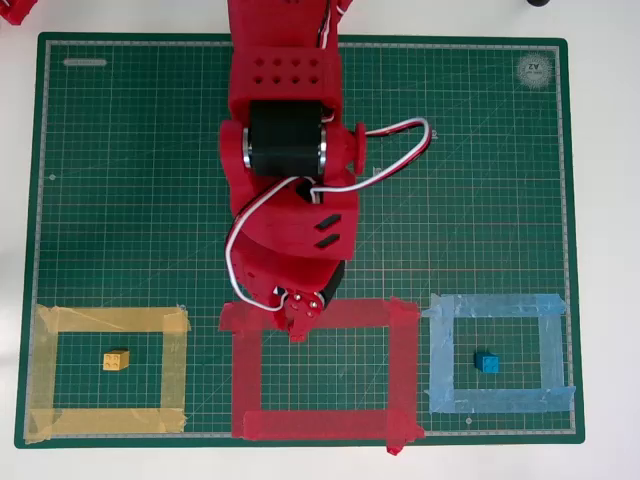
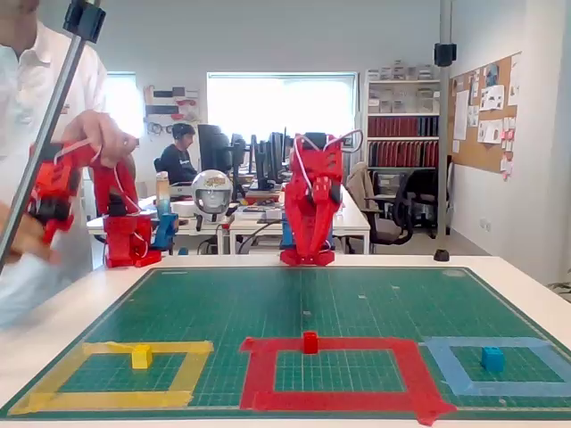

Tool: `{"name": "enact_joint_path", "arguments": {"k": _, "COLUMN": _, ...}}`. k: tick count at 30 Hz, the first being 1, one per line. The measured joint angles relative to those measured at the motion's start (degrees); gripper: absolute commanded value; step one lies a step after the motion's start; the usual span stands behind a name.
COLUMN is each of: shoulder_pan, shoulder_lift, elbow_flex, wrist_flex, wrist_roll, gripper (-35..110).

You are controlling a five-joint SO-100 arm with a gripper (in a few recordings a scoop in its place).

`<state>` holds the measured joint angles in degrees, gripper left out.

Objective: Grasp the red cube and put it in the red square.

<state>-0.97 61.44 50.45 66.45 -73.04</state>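
The red cube (image 2: 310,342) rests on the mat, on the far strip of the red square (image 2: 419,379), left of that strip's middle. In the overhead view the red square (image 1: 405,370) lies at the mat's front centre, and the arm's tip covers the spot where the cube sits. My gripper (image 1: 298,325) hangs above that far strip, its fingers drawn together into one narrow tip. In the fixed view the gripper (image 2: 310,245) is well above the mat, apart from the cube and holding nothing.
A yellow cube (image 1: 116,360) lies inside the yellow tape outline (image 1: 45,370) on the left. On the right, a blue cube (image 1: 487,363) lies inside the light blue outline (image 1: 553,350). The green mat (image 1: 120,180) is bare behind the outlines.
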Motion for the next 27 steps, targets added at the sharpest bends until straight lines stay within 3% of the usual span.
{"name": "enact_joint_path", "arguments": {"k": 4, "shoulder_pan": 0.9, "shoulder_lift": 0.4, "elbow_flex": 14.8, "wrist_flex": -6.9, "wrist_roll": -15.4, "gripper": 0}}
{"name": "enact_joint_path", "arguments": {"k": 9, "shoulder_pan": 3.8, "shoulder_lift": -3.1, "elbow_flex": 24.1, "wrist_flex": -18.8, "wrist_roll": -25.3, "gripper": 0}}
{"name": "enact_joint_path", "arguments": {"k": 16, "shoulder_pan": 4.5, "shoulder_lift": -7.6, "elbow_flex": 24.2, "wrist_flex": -25.8, "wrist_roll": -28.0, "gripper": 0}}
{"name": "enact_joint_path", "arguments": {"k": 27, "shoulder_pan": 1.9, "shoulder_lift": -7.7, "elbow_flex": 24.2, "wrist_flex": -27.2, "wrist_roll": -28.2, "gripper": 0}}
